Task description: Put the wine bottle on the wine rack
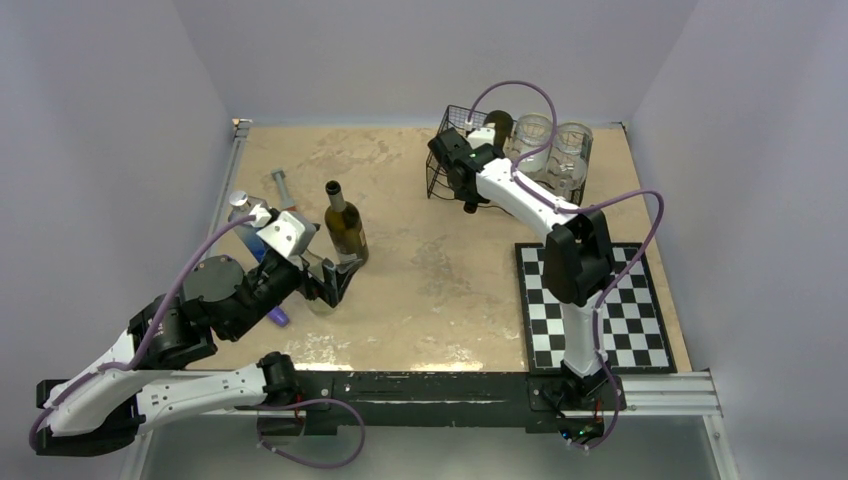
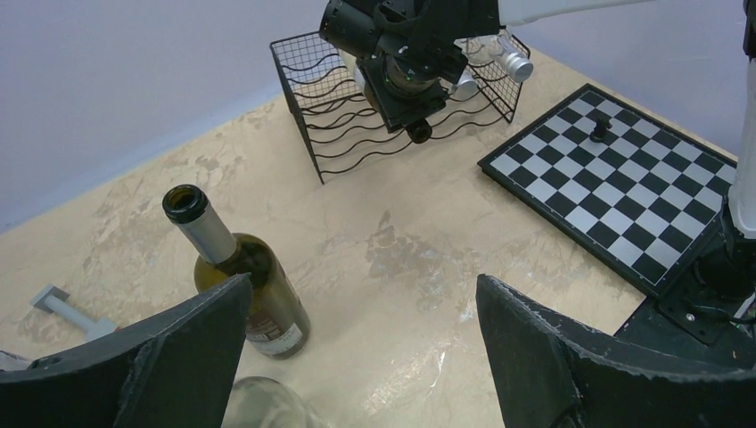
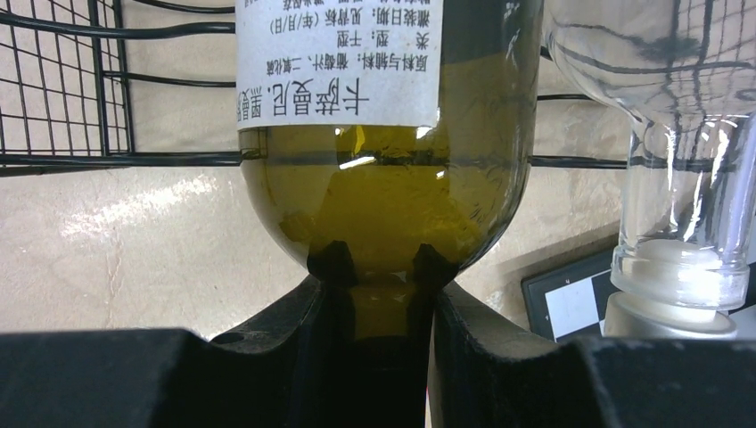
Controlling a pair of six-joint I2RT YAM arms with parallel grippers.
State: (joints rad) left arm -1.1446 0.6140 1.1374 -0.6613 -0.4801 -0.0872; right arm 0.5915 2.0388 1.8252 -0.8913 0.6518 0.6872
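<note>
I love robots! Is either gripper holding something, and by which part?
The right gripper holds the green wine bottle by its neck. The left gripper is open, holding nothing.

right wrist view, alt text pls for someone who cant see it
The right gripper is shut on the neck of a green wine bottle with a white label, against the wire rack. A clear bottle is to its right, above a chessboard corner.

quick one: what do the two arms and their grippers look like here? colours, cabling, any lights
Both alike. Left arm and right arm: white shell links, black joint housings. A purple cable loops outside along each. Left gripper and right gripper: two broad matte black fingers, the left's edges scuffed pale. A small green light shows on the right wrist.
</note>
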